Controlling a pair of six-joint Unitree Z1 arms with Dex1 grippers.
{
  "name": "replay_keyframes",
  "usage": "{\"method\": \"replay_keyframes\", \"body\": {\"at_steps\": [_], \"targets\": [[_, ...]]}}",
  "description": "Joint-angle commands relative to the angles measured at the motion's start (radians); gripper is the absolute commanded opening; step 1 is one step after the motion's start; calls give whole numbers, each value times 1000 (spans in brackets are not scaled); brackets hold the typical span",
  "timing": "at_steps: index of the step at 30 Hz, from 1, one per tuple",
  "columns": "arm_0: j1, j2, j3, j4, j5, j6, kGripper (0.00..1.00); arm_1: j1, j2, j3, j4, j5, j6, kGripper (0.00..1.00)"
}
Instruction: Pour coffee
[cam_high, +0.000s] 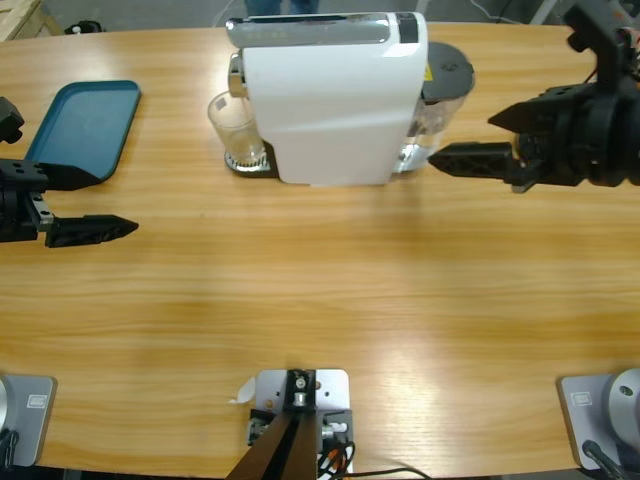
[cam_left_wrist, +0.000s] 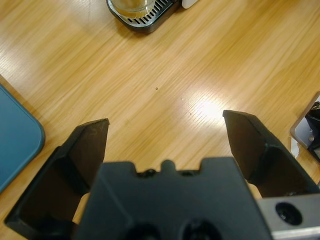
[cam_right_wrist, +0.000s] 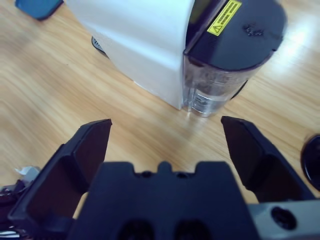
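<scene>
Both pincers sat wide open over the desk (cam_high: 330, 290), holding nothing: left pincer (cam_high: 95, 203) beside the blue tray (cam_high: 82, 128), right pincer (cam_high: 480, 138) just off the water tank (cam_high: 440, 105). Farther back, the white coffee machine (cam_high: 335, 100) had an empty glass (cam_high: 236, 130) on its drip tray.

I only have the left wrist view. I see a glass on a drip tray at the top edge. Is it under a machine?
Observer: Yes. The glass stands on the drip tray at the left end of a white coffee machine.
Operator: Where is the other arm?
Observer: The right gripper is at the machine's opposite end, jaws open, facing the clear water tank.
Operator: Anything on that tank?
Observer: A yellow warning label sits on its black lid.
Operator: That blue thing beside me?
Observer: A blue tray, with nothing on it.
</scene>
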Motion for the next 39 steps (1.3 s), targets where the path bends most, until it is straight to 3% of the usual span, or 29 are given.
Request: {"method": "replay_keyframes", "body": {"at_steps": [1,18,33,39], "targets": [[-9,-33,29,13,1,9,996,10,-60,18,80,-20,-17,1000],[-36,-177,5,78,-45,-91,1000,10,-74,-61,119,-47,-166,1000],[-37,-69,-135,237,-87,-66,1000,-3,-116,-18,210,-133,-155,1000],[-37,-60,-169,226,-80,-26,1000,-3,-147,-36,192,-152,-153,996]]}}
